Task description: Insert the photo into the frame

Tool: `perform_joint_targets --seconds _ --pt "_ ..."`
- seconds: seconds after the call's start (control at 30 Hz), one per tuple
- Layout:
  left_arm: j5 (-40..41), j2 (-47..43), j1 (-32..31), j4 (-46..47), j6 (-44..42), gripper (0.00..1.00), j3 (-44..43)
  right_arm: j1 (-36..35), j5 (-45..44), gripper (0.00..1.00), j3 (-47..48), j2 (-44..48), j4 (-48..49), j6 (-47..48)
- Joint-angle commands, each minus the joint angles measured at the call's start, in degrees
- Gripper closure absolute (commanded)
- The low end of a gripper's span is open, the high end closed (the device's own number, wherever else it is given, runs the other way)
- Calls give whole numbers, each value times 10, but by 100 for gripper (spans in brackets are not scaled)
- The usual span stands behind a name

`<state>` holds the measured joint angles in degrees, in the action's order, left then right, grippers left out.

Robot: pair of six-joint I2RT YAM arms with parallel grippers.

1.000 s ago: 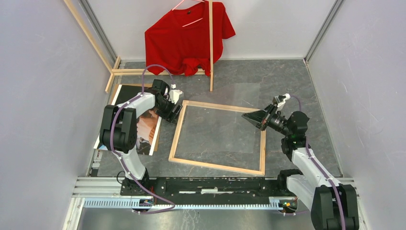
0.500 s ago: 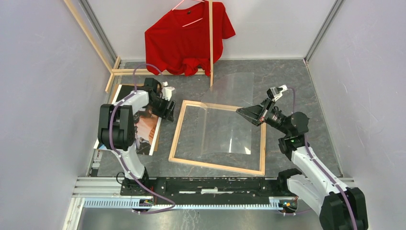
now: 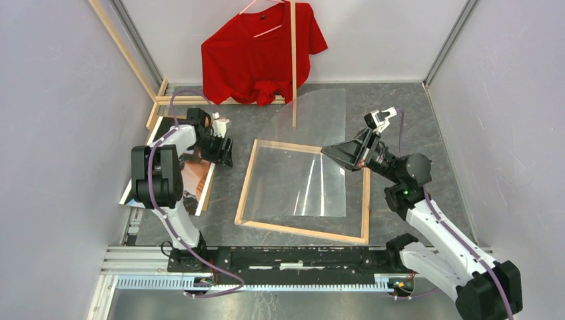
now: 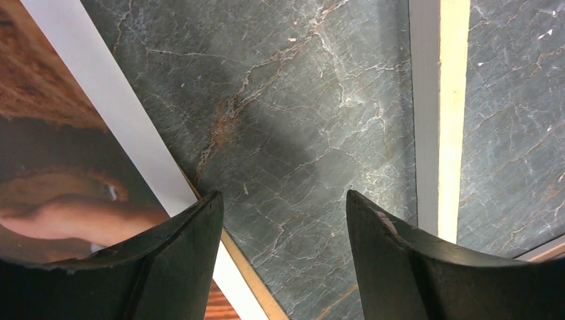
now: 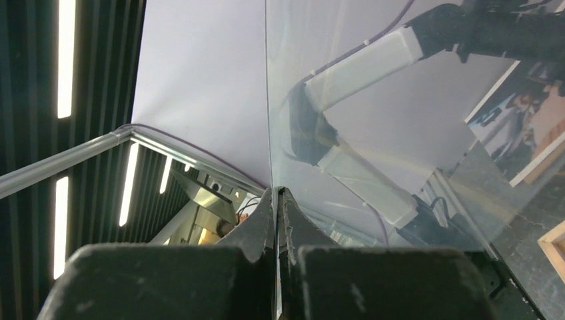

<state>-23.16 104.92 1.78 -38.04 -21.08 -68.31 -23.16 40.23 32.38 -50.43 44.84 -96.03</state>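
Meanwhile photo (image 4: 60,167) lies beside the spread left gripper (image 4: 281,200); right gripper (image 5: 276,193) pinches clear sheet (image 3: 313,180).

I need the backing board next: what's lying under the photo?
The edge of a brown sheet shows under the photo; its rest is covered.

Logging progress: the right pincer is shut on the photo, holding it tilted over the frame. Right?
No: the right pincer is shut on a clear sheet, not the photo, holding it tilted over the frame, as the right wrist view shows. The photo lies left of the frame.
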Motion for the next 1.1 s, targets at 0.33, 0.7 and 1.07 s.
perform_joint_targets --seconds 0.33,0.7,1.07 --pt "-41 -85 -1 -19 21 26 -15 -13 -14 100 -132 1 -22 87" --pt "37 -83 -36 19 5 26 48 109 57 100 -165 -43 -134 264" --pt "47 -58 -100 35 22 26 51 167 101 100 -185 -52 -191 338"
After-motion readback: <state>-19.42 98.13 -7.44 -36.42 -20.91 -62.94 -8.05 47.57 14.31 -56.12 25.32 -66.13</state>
